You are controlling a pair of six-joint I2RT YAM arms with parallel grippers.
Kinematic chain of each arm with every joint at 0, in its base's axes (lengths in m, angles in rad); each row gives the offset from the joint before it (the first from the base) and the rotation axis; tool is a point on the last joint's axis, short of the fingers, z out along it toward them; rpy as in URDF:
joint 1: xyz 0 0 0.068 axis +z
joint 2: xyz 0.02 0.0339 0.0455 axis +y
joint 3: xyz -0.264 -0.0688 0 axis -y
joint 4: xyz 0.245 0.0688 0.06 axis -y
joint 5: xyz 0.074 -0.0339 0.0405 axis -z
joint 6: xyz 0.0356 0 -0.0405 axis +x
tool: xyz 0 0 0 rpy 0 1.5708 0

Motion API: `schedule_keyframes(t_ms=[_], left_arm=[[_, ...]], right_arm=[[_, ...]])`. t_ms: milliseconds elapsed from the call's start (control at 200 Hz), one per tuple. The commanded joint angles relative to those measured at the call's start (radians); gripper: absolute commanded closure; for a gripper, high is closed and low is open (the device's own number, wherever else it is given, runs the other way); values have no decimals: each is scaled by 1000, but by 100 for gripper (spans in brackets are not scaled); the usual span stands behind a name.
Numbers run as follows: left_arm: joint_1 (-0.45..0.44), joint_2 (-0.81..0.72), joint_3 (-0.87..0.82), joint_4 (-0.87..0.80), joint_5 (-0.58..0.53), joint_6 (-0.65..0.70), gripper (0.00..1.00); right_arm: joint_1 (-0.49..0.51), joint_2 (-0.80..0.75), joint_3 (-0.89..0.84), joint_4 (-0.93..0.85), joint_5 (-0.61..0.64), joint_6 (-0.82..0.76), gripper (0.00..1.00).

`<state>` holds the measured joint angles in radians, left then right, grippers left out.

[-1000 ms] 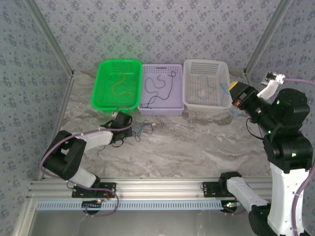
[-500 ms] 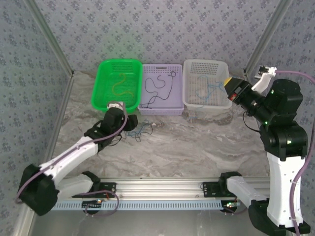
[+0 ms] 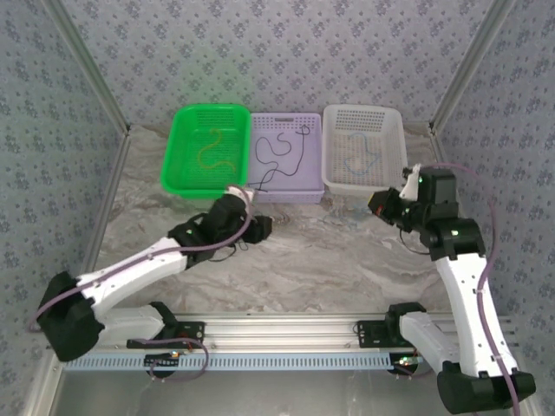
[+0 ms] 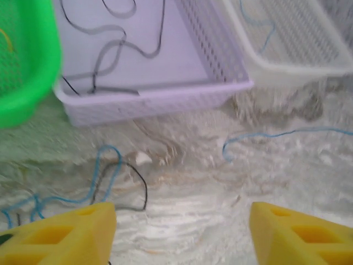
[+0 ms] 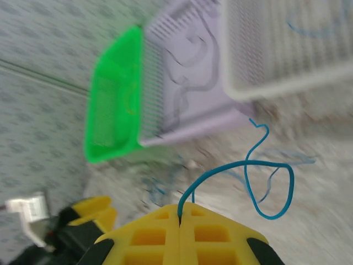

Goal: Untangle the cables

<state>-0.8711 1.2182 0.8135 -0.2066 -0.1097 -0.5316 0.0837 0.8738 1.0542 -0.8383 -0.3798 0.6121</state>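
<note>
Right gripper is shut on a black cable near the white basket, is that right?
Not quite. The right gripper is shut on a blue cable, not a black one, near the white basket; the right wrist view shows it.

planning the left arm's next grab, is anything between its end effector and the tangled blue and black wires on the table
Nothing visible does. The left end effector, jaws open, hangs over the bare marble tabletop, and the tangled wires lie just ahead of it, short of the purple basket.
</note>
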Motion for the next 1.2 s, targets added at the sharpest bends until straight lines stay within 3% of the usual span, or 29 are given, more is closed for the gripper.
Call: schedule_keyframes(t_ms=[0,205,415,575,735,959,1199], left_arm=[[-93,116,57,10,-62,16,40],[-203,393,213,24,-96,88,32],[-202,588,437,8,-128,60,24],[-169,691,582,2,-138,-19,25],[-143,733,650,-24,-109,-222,27],[-175,825,755,-72,-60,-581,28],[-190,908,760,13,-27,-879,27]], right_arm=[[-24,-43,-62,-45,45,-72,100],[-48,-60,-52,-78,110,-104,100],[-47,-91,-15,-137,150,-118,100],[-47,-141,6,-182,163,-141,100],[-48,-204,11,-224,100,-155,100],[-36,-299,-43,-237,-95,-127,100],[-33,-326,-44,-251,-126,-152,100]])
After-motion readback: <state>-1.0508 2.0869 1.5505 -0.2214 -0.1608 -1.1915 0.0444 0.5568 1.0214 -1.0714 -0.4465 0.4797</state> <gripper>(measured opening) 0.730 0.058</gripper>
